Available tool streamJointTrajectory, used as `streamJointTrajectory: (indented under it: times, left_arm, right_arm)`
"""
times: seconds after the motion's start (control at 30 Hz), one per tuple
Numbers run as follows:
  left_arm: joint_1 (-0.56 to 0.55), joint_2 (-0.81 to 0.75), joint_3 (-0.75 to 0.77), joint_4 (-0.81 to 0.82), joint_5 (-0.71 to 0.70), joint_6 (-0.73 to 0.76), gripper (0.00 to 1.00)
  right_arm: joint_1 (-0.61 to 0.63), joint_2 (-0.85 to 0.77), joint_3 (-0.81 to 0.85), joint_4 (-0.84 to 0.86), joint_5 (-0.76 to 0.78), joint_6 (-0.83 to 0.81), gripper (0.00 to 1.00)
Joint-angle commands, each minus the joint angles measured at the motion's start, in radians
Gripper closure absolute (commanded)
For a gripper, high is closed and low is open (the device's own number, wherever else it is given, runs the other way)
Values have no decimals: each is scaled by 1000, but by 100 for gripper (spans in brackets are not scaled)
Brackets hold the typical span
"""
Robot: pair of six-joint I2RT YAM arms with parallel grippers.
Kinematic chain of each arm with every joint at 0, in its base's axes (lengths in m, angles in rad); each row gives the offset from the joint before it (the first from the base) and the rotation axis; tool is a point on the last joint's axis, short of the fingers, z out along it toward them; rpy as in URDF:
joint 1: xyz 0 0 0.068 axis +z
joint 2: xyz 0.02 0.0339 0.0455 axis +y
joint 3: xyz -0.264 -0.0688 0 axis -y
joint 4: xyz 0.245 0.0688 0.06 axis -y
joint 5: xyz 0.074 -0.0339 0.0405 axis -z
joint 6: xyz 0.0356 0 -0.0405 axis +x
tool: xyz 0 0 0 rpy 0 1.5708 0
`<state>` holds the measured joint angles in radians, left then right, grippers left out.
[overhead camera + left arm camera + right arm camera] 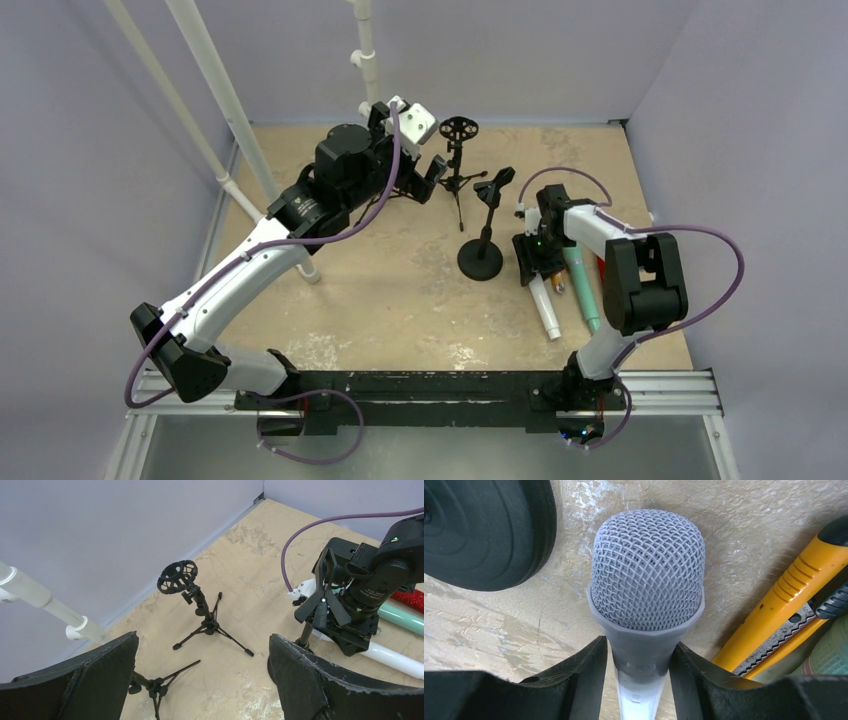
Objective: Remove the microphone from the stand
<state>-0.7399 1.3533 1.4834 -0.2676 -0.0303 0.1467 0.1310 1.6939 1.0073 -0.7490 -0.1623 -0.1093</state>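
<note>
Microphone (pixel 646 570) sits off the stand, low over the bench (pixel 400 290) just right of the stand's round base (pixel 480 261). Its long axis runs far to near, grey mesh head toward the far side and white handle trailing toward the near edge. The right end effector (pixel 530 262) is opening around its neck, one finger on each side. Close on the right lie a yellow utility knife (pixel 789 600) and a teal cylinder (pixel 585 290). The empty clip (pixel 497 185) stands above the base. The left end effector (pixel 204 637) is released, fingers spread wide, above a tripod stand (pixel 200 615) near the far wall.
</note>
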Motion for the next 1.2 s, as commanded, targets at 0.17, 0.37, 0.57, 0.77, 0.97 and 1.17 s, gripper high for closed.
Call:
streamJointTrajectory:
  times: [0.17,0.37,0.57,0.77,0.97,1.17]
  left_arm:
    - [7,-25,-15,38,61,-27,0]
    - [7,-14,-20,38,105,-30,0]
    - [10,-14,-29,35,131,-30,0]
    - [61,-30,-29,16,147,-90,0]
    - [131,-47,-48,-13,249,-173,0]
    - [145,-64,-104,-9,334,-180,0]
  right_arm:
    - [2,-45,46,18,39,-14,50]
    - [2,-116,90,-6,12,-41,36]
    - [2,-238,120,36,-120,-83,33]
    - [-1,-381,45,121,-257,-114,32]
    - [-1,-599,-101,296,-441,-142,32]
    - [-1,-692,-172,470,-595,-148,34]
